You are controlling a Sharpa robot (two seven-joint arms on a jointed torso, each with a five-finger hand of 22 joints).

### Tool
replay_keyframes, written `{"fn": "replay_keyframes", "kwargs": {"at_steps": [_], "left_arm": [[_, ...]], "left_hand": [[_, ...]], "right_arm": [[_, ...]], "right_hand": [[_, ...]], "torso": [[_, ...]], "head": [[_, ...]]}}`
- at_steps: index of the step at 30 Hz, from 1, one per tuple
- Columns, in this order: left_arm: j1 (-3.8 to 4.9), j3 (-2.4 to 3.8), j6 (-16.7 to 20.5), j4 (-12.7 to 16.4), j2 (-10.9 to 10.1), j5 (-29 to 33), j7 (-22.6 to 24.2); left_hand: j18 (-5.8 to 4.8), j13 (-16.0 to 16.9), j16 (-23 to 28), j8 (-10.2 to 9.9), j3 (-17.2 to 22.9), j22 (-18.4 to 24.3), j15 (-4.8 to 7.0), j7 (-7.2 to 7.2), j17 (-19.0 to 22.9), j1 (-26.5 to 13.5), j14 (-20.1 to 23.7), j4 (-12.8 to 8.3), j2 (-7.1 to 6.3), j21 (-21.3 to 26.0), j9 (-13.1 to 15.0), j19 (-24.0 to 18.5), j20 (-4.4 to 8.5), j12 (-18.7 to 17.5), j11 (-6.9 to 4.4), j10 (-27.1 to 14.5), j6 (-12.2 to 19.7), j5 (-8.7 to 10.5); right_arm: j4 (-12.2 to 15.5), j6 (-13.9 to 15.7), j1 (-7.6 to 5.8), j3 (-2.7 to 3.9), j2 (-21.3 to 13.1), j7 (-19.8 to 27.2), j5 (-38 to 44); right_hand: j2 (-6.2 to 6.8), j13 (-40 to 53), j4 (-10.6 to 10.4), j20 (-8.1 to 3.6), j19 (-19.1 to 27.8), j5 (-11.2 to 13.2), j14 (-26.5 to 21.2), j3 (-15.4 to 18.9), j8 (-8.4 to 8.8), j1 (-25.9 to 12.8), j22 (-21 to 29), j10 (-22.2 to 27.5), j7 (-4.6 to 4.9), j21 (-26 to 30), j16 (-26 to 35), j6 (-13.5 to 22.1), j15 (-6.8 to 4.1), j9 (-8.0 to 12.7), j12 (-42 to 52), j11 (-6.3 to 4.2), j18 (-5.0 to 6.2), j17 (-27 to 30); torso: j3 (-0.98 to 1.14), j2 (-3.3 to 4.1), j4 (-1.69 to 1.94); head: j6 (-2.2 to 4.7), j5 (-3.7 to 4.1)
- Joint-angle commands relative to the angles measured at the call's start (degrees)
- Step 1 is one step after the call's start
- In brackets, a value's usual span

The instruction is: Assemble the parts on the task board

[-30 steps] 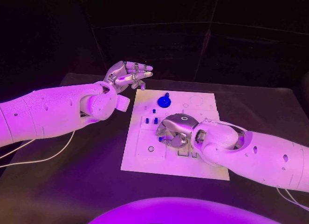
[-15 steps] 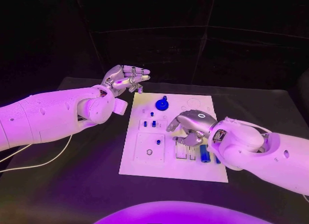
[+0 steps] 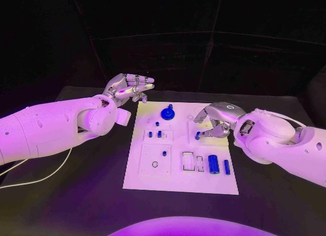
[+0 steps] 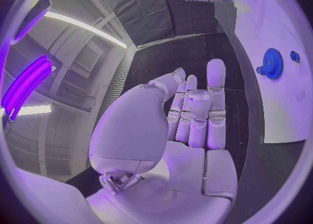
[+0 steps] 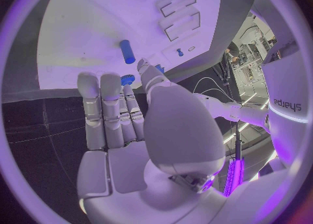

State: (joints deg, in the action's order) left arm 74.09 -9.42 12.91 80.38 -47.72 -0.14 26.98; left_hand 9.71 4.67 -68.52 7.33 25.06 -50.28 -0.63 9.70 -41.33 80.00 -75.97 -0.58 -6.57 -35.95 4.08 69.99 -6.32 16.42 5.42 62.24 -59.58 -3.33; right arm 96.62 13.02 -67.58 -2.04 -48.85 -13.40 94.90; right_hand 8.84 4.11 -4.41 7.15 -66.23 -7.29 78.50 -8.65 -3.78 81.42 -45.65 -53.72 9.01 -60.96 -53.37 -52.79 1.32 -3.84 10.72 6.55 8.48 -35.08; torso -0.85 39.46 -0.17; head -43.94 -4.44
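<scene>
2 hands hang above the white task board (image 3: 178,177), and neither hand carries anything.
The right hand hovers over a small blue part (image 3: 198,135) in the board's right-middle area. The left hand (image 3: 127,86) is raised beyond the board's far-left corner, fingers curled in around nothing. A blue gear (image 3: 167,114) stands near the board's far edge; 2 small blue pegs (image 3: 155,133) sit in a row further in, another peg (image 3: 164,153) below them, and a blue cylinder (image 3: 213,163) with a slimmer blue bar (image 3: 226,166) just beside it lies near the right-hand near corner.
</scene>
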Motion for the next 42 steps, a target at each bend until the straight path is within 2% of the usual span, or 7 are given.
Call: {"fn": "replay_keyframes", "kwargs": {"at_steps": [1, 9, 16, 22, 27, 35, 42], "left_arm": [[0.09, 0.03, -1.11, 0.01, 0.13, 0.2, -0.08], [0.09, 0.03, -1.18, -0.04, 0.13, 0.19, -0.12], [0.09, 0.03, -1.29, -0.12, 0.16, 0.19, -0.27], [0.09, 0.03, -1.29, -0.15, 0.17, 0.19, -0.28], [0.09, 0.03, -1.32, -0.16, 0.17, 0.19, -0.26], [0.09, 0.03, -1.36, -0.16, 0.16, 0.19, -0.27], [0.09, 0.03, -1.39, -0.16, 0.12, 0.19, -0.28]], "left_hand": [[0.76, 0.05, 0.3, 0.34, 0.02, 0.07, -0.02, 0.09, 0.1, -0.11, 0.51, -0.2, 0.33, 0.22, -0.05, -0.3, -0.03, 0.22, 0.15, -0.01, -0.05, -0.13], [0.76, 0.05, 0.3, 0.34, 0.02, 0.07, -0.02, 0.09, 0.1, -0.11, 0.51, -0.2, 0.33, 0.22, -0.05, -0.3, -0.03, 0.22, 0.15, -0.01, -0.05, -0.13], [0.75, 0.04, 0.31, 0.41, 0.02, 0.09, -0.02, 0.07, 0.15, -0.1, 0.55, -0.24, 0.39, 0.26, -0.04, -0.33, -0.04, 0.3, 0.13, -0.05, -0.07, -0.15], [0.75, 0.04, 0.31, 0.41, 0.02, 0.09, -0.02, 0.07, 0.15, -0.1, 0.55, -0.24, 0.39, 0.26, -0.04, -0.33, -0.04, 0.3, 0.13, -0.05, -0.07, -0.15], [0.75, 0.04, 0.31, 0.41, 0.02, 0.09, -0.02, 0.07, 0.15, -0.1, 0.55, -0.24, 0.39, 0.26, -0.04, -0.33, -0.04, 0.3, 0.13, -0.05, -0.07, -0.15], [0.75, 0.04, 0.31, 0.41, 0.02, 0.09, -0.02, 0.07, 0.15, -0.1, 0.55, -0.24, 0.39, 0.26, -0.04, -0.33, -0.04, 0.3, 0.13, -0.05, -0.07, -0.15], [0.75, 0.04, 0.31, 0.41, 0.02, 0.09, -0.02, 0.07, 0.15, -0.1, 0.55, -0.24, 0.39, 0.26, -0.04, -0.33, -0.04, 0.3, 0.13, -0.05, -0.07, -0.15]], "right_arm": [[-0.4, -3.76, -0.17, 0.04, 0.19, -1.53, -0.4], [-1.13, -7.84, -0.18, -0.04, 1.11, -1.23, -0.42], [-1.64, -9.43, -0.13, -0.15, 2.11, -0.93, -0.43], [-2.19, -10.14, -0.09, -0.2, 2.69, -0.81, -0.44], [-2.57, -10.54, -0.03, -0.22, 3.2, -0.68, -0.44], [-2.97, -9.93, 0.04, -0.23, 3.52, -1.05, -0.14], [-3.11, -7.02, 0.08, -0.23, 3.61, -1.43, 0.92]], "right_hand": [[-0.03, 0.05, -0.1, -0.11, -0.47, 0.04, 0.24, 0.32, 0.06, 0.73, -0.02, -0.06, 0.07, 0.17, -0.29, 0.41, -0.23, -0.05, 0.42, -0.3, 0.64, -0.05], [-1.02, 0.04, -0.81, -0.4, -1.43, -0.21, 0.88, 0.77, -0.32, 1.75, -0.76, -1.02, 0.04, -0.39, -1.01, -0.81, -0.54, -0.23, 2.43, -0.67, 0.46, -0.28], [-2.23, -0.15, -1.04, -0.75, -2.63, -0.12, 1.68, 0.51, -0.59, 2.47, -2.15, -3.08, -0.13, -1.41, -1.96, -2.42, -0.94, -0.31, 4.17, -1.1, 0.15, -0.92], [-4.0, -0.56, -1.15, -0.81, -5.66, 0.48, 3.54, -2.07, -0.82, 3.78, -6.71, -6.59, 0.22, -4.85, -4.14, -4.46, -1.08, -0.33, 4.44, -1.17, -0.78, -3.29], [-4.56, -0.56, -1.4, -0.99, -7.41, 0.57, 4.3, -4.68, -1.22, 4.36, -9.71, -9.39, 0.1, -7.13, -5.58, -6.55, -1.42, -0.4, 3.73, -1.56, -1.33, -5.14], [-5.1, -0.46, -1.34, -1.67, -9.2, 1.35, 5.27, -8.81, -1.64, 4.95, -13.28, -12.91, -0.61, -9.88, -8.48, -9.34, -2.12, -0.44, 2.22, -2.39, -1.98, -8.67], [-4.95, -0.41, -0.75, -1.83, -9.48, 2.48, 5.33, -12.44, -1.26, 4.96, -14.37, -14.18, -0.63, -10.8, -9.48, -10.14, -2.17, -0.27, 0.48, -2.49, -2.16, -9.63]], "torso": [[0.01, 0.08, 0.02], [0.02, 0.01, 0.07], [0.03, 0.01, -0.02], [0.05, 0.04, 0.05], [0.05, 0.05, 0.05], [0.04, 0.01, -0.01], [0.02, 0.0, 0.0]], "head": [[0.09, 0.1], [-0.17, -0.03], [-0.15, -0.04], [-0.19, 0.0], [-0.31, -0.03], [-0.43, 0.02], [-0.49, 0.17]]}}
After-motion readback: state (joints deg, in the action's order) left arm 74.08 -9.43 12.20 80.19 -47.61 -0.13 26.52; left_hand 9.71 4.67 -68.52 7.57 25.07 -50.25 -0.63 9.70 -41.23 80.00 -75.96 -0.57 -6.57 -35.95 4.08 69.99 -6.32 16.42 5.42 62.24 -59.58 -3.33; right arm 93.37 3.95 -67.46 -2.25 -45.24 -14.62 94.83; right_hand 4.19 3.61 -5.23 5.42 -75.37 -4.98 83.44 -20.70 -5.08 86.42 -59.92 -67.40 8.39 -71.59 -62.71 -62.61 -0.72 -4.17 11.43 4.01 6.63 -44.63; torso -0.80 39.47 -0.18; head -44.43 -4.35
